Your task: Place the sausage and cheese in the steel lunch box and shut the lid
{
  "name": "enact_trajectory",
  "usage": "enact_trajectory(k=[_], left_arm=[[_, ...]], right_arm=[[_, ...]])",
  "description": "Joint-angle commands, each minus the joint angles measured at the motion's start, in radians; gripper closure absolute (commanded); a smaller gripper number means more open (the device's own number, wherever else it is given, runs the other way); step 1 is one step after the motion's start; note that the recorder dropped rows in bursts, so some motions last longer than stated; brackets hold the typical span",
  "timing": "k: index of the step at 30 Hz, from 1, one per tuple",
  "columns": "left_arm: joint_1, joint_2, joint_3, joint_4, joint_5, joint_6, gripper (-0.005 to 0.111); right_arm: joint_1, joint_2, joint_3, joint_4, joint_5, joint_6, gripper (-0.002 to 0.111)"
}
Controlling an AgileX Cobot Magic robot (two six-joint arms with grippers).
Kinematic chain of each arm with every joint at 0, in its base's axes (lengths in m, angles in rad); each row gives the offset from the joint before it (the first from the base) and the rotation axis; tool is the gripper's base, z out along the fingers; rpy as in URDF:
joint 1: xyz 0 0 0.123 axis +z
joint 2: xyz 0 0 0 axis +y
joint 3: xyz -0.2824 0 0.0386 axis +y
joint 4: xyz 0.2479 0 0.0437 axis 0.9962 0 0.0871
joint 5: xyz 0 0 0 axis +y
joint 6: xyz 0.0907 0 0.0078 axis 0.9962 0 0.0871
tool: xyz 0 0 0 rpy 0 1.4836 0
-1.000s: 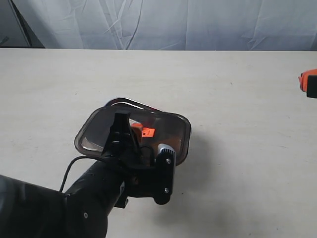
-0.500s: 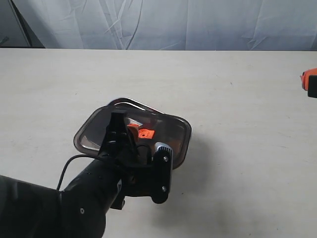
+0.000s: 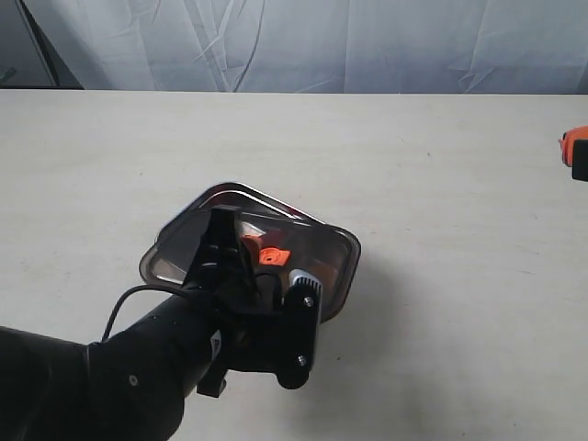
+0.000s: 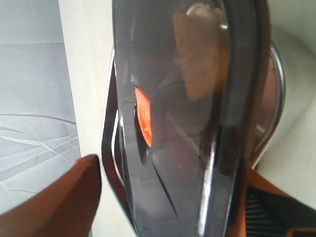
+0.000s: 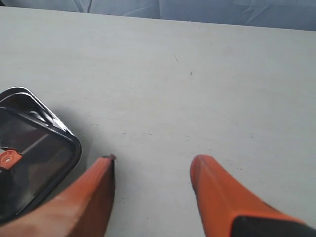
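lid (image 3: 317,253): askew over box (image 3: 230,191), steel rim peeking out at 11 o'clock
box: approx 7 o'clock of surface (image 3: 441,165) ctr
L hand (image 3: 260,250): spread, fingers straddling lid
R hand (image 5: 153,165): spread, over surface, 3 o'clock edge

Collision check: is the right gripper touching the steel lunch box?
Apart. The exterior view shows bare table between the right gripper and the steel lunch box.
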Motion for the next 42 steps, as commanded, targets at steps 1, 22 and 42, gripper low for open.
enact_trajectory(k=[1,22,42], left_arm=[[-0.011,-0.009,0.008,-0.063,-0.034,0.03,0.042],[-0.011,-0.071,0.008,-0.197,-0.116,0.231,0.042],[-0.011,-0.071,0.008,-0.264,-0.102,0.277,0.042]], right_arm=[[0.002,-0.005,0.0,-0.015,-0.005,0.001,0.06],[0.002,-0.005,0.0,-0.016,-0.005,0.001,0.06],[0.002,-0.005,0.0,-0.019,-0.005,0.001,0.06]])
